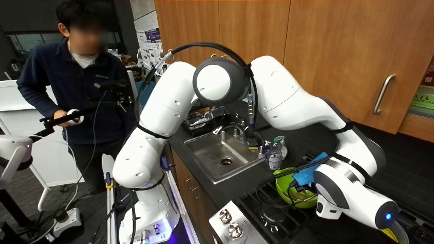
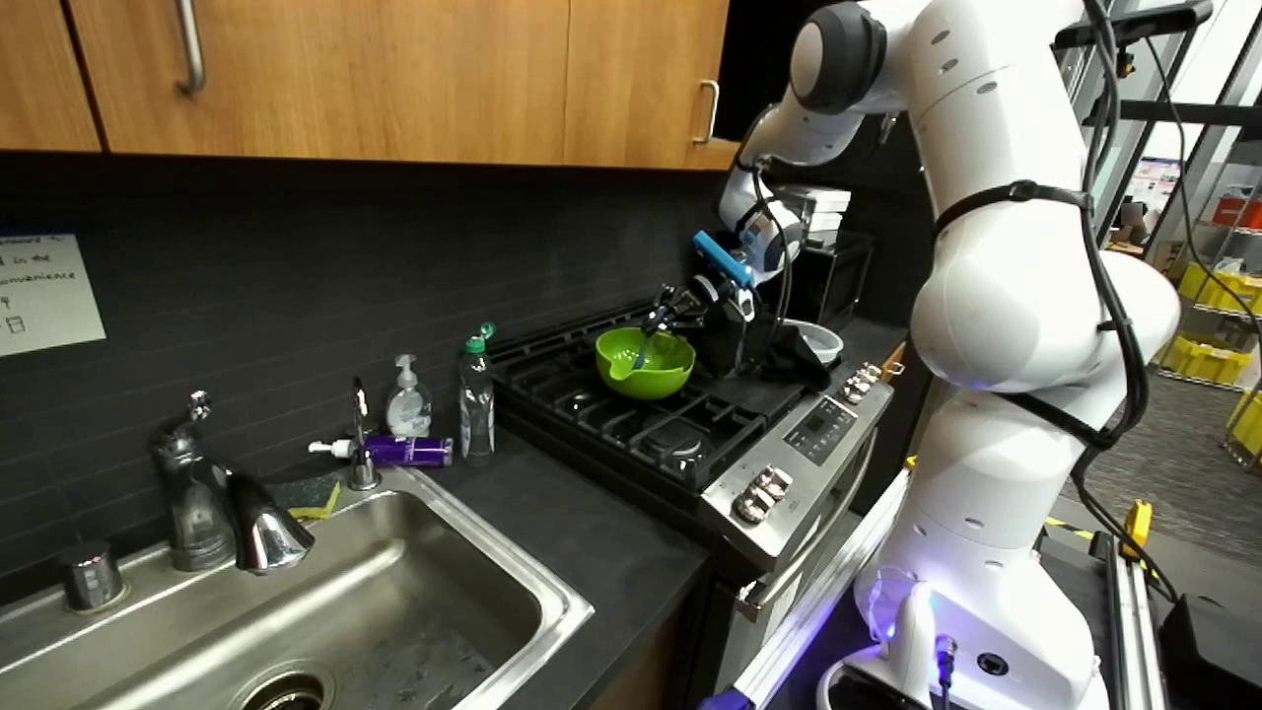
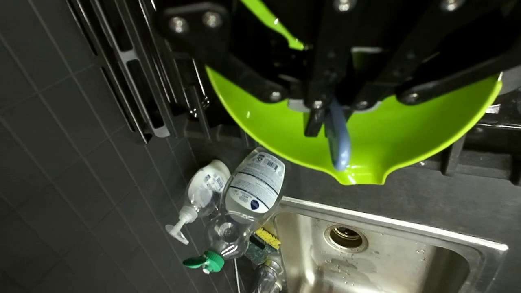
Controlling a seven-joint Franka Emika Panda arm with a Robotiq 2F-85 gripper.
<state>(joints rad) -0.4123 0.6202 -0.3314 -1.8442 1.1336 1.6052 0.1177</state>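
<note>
My gripper [image 3: 327,122] comes in from the top of the wrist view, its fingers closed on a blue-grey utensil [image 3: 341,148]. The rounded end of the utensil points toward the spout of a lime-green bowl [image 3: 260,122]. In an exterior view the gripper [image 2: 653,323] is tilted down over this bowl [image 2: 646,383], and the utensil [image 2: 643,353] reaches down inside it. The bowl stands on the stove grate. In an exterior view the bowl [image 1: 283,189] holds something brownish, and the arm and cables hide most of the gripper there.
The stove [image 2: 680,434] has knobs along its front. A clear green-capped bottle [image 2: 477,404], a pump bottle [image 2: 408,404] and a lying purple bottle [image 2: 409,452] are between stove and sink [image 2: 567,602]. Dark cloth [image 2: 794,360] and a whitish container [image 2: 820,340] are beyond the bowl.
</note>
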